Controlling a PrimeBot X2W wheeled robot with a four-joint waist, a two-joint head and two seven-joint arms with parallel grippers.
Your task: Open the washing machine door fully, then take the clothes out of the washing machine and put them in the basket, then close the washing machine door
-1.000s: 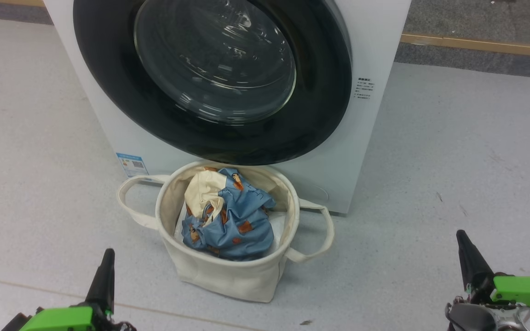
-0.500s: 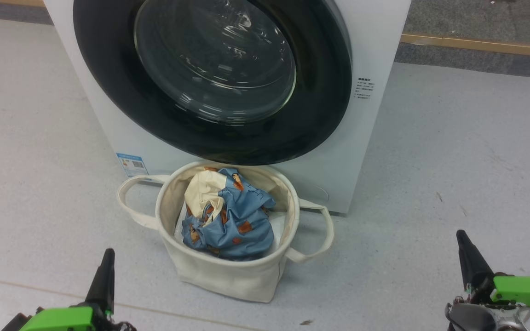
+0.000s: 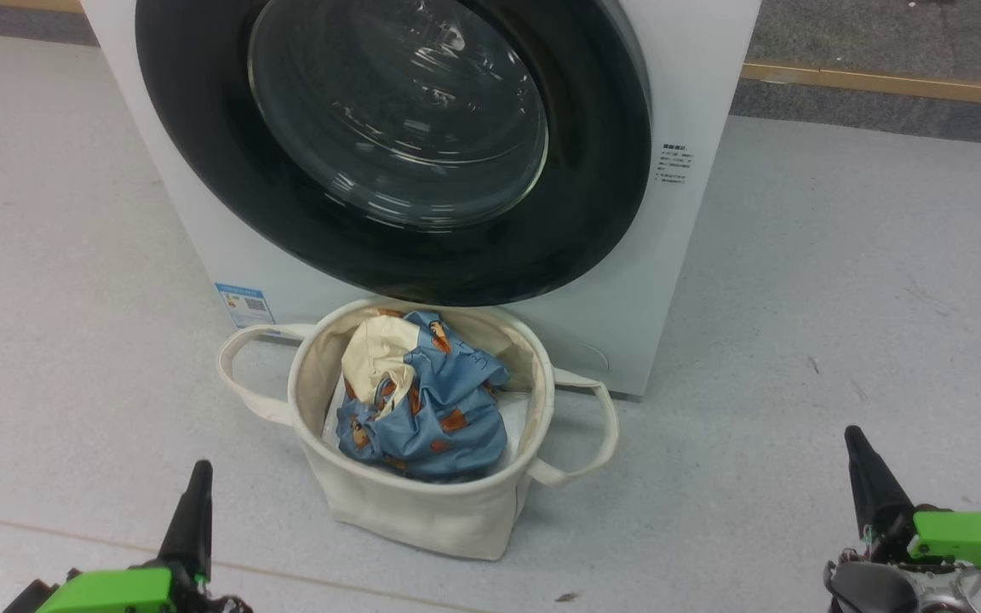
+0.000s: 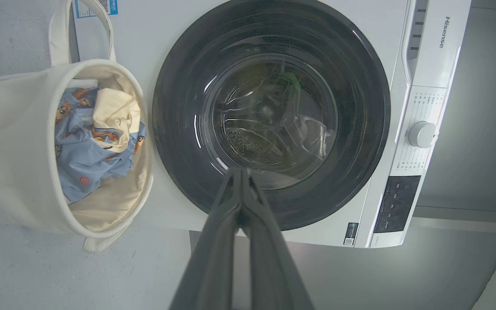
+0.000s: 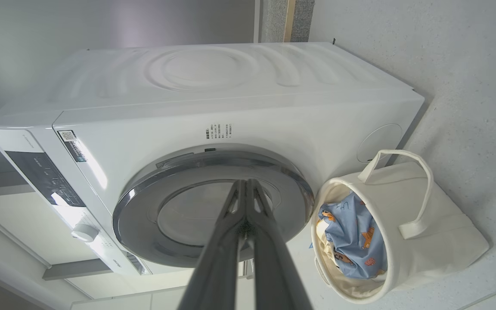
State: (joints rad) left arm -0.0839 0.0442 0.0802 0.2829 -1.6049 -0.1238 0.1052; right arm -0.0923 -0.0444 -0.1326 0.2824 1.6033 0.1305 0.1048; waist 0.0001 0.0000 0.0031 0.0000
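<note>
Well, we find nothing changed from a second ago: the head view matches its earlier pictures, and both arms have stayed where they were. Our left gripper [image 3: 199, 472] sits at the lower left of the head view and our right gripper [image 3: 855, 438] at the lower right, each with its two dark fingers pressed together and nothing between them. The wrist views confirm this, with the left gripper [image 4: 238, 172] and the right gripper [image 5: 244, 183] each tapering to a single closed tip.

We see the washing machine [image 3: 699, 77] standing on the grey floor [image 3: 840, 298], with its small blue label [image 3: 243, 304] low on the front. The washing machine door [image 3: 188, 145] lies closed against the front, as before, its black ring flat around the glass bowl.

The basket [image 3: 422, 519] stands on the floor just in front of the machine, below the door, and the clothes [image 3: 431, 409] lie bundled inside it, blue bear print with a cream part on top. Both grippers hang well apart from the basket, one on each side.
</note>
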